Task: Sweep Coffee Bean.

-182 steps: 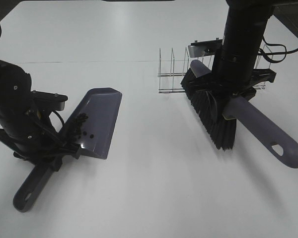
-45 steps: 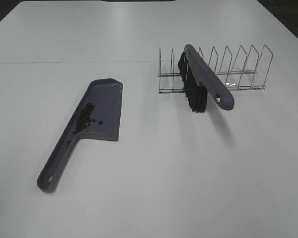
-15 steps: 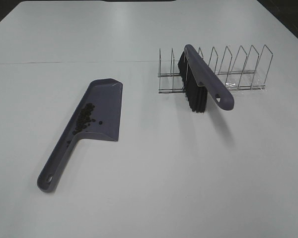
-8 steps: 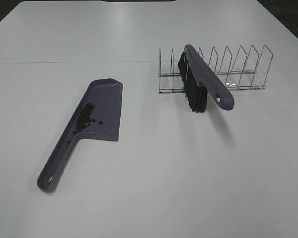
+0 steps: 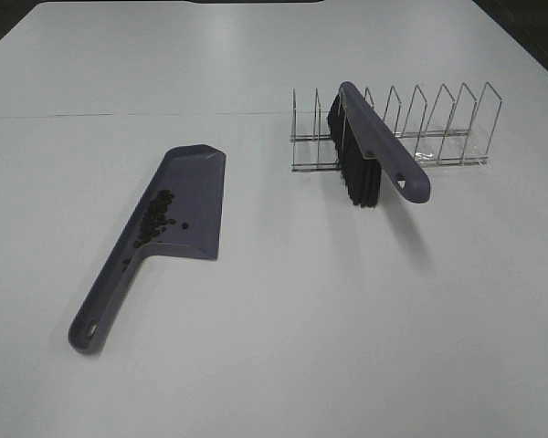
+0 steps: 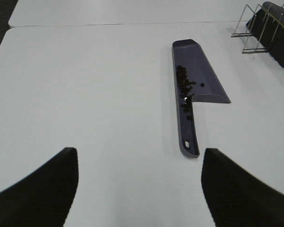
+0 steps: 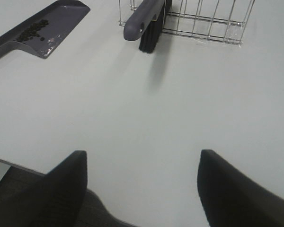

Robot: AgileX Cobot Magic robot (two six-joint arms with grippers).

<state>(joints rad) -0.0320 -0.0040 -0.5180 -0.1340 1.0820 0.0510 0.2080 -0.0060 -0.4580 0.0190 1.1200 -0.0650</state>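
Nothing is moving across the last seconds: the white table is lying quiet, the purple dustpan holding the coffee beans at nine o'clock, the brush resting in the wire rack at two o'clock. Both the left gripper and right gripper are hanging wide, empty, suggesting sweeping is finished.

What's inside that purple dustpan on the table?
The dustpan holds a loose cluster of coffee beans along its left wall near the handle, a few strayed down into the handle's groove. Whatever lies under the pile or beneath the pan is hidden.
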